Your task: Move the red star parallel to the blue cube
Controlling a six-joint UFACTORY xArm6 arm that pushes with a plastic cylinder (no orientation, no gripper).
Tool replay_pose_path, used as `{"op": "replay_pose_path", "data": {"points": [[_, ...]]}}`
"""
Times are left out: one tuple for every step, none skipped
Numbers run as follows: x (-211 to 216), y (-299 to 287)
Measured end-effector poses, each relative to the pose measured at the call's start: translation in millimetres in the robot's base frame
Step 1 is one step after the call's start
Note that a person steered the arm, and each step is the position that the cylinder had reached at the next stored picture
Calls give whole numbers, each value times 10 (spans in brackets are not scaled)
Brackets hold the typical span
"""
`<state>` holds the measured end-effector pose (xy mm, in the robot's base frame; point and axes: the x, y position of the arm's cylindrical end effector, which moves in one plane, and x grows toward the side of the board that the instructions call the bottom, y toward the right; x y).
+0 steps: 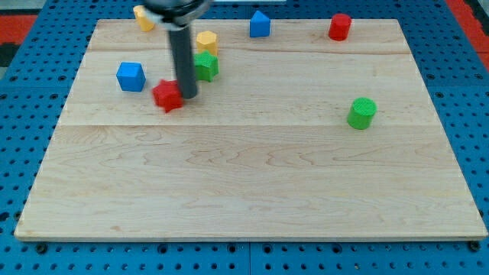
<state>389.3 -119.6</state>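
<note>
My tip [188, 96], the lower end of the straight dark rod, rests on the pale wooden table [252, 183] in its upper left part. There is no gripper on this arm, so nothing opens or closes; the rod only pushes. The tip touches the right side of the small red star-shaped block [167, 95], which lies just to the view's left of it. The green star-like block [205, 66] sits just above and to the right of the tip, partly behind the rod, and a yellow block [206, 41] of unclear shape stands close above the green one. The blue cube [131, 76] lies near the red star, to its upper left, apart from it. Along the table's top edge lie another yellow block [143, 17], partly hidden by the arm, a blue house-shaped block [260, 24] and a red cylinder [339, 27]. A green cylinder [361, 113] stands well apart at the view's right.
</note>
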Motion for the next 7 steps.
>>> {"op": "replay_pose_path", "data": {"points": [[-23,-63],[-336,-259],[-4,-706],[397,-707],[-93,-665],[-1,-338],[225,-164]]}}
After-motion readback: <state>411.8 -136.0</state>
